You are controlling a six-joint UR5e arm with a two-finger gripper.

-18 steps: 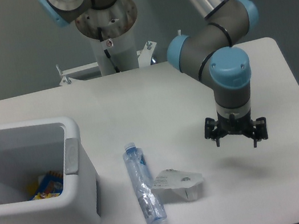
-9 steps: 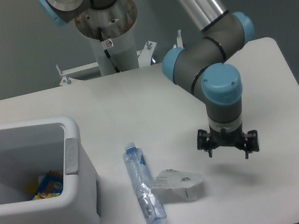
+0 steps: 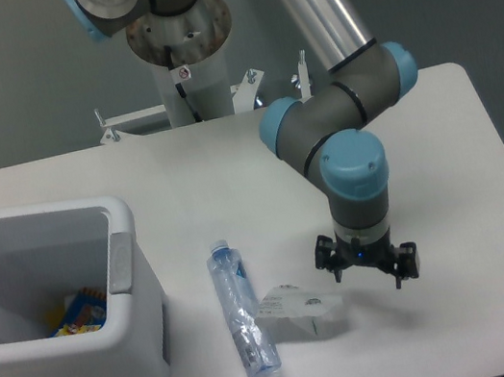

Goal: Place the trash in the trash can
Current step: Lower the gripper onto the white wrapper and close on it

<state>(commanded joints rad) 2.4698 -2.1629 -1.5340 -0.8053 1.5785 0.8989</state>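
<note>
Robot arm above a table with trash and a bin

The white table (image 3: 229, 168) holds a big white trash can (image 3: 115, 354) on its left side, with colorful bits inside. The crushed clear bottle (image 3: 241, 312) lies near the bin, and the crumpled white cup (image 3: 303, 308) is just beside the bottle. The gripper (image 3: 369, 267) hangs with its fingers spread apart, holding nothing, just right of the cup.

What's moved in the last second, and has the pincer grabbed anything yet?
The pincer has travelled left and toward the camera, ending open just right of the crumpled cup. It holds nothing. The crushed bottle, the cup and the trash can lie where they were.
</note>
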